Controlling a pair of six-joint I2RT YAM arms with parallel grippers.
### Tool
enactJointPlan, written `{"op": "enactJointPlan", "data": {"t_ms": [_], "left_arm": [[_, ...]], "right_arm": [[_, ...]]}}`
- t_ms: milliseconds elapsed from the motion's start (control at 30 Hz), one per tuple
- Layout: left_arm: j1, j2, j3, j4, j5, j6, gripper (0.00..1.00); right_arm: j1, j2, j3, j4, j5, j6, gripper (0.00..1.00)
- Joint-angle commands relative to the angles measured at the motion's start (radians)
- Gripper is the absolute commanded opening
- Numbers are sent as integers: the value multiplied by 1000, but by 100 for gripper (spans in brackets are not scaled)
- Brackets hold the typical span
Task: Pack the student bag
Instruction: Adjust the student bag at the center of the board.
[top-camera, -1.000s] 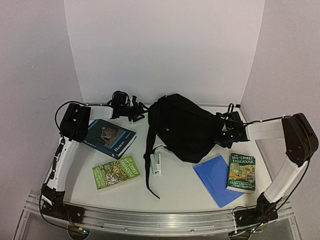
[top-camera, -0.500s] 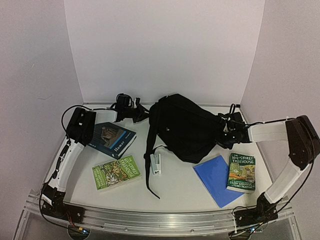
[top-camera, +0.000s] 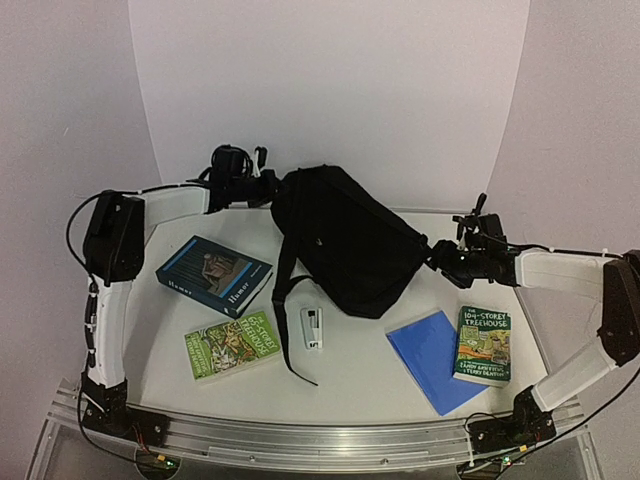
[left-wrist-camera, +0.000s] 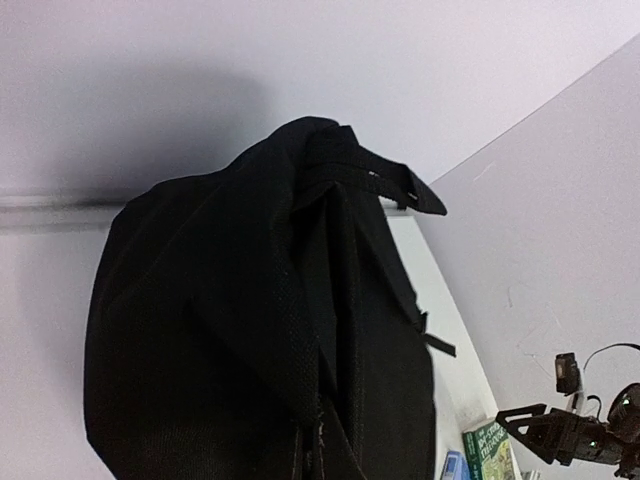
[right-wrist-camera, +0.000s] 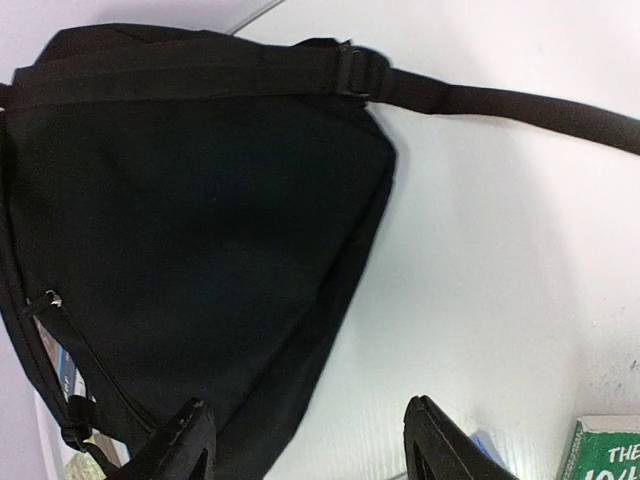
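Bag top end just hoisted, left gripper clamped shut on it; right gripper newly spread, holding nothing. Likely readying the mouth; packing not begun.

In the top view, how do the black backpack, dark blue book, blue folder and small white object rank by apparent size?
1. black backpack
2. dark blue book and blue folder: about alike, folder partly covered
3. small white object

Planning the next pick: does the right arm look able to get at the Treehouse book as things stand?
Probably yes. The right gripper is open, and the Treehouse book lies uncovered close by, resting partly on the blue folder.
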Motion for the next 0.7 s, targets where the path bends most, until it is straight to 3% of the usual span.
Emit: {"op": "enactJointPlan", "data": {"t_ms": [0,367,667], "left_arm": [[11,-262,69,-15,-128,211,0],[-41,-351,256,-125,-2,417,0],[-194,-162,313,-270,117,460,0]], "right_arm": [[-1,-57,14,-18,-16,-14,67],[0,-117,-34,-27,-20,-2,69],[1,-180,-78,-27,15,42,70]]}}
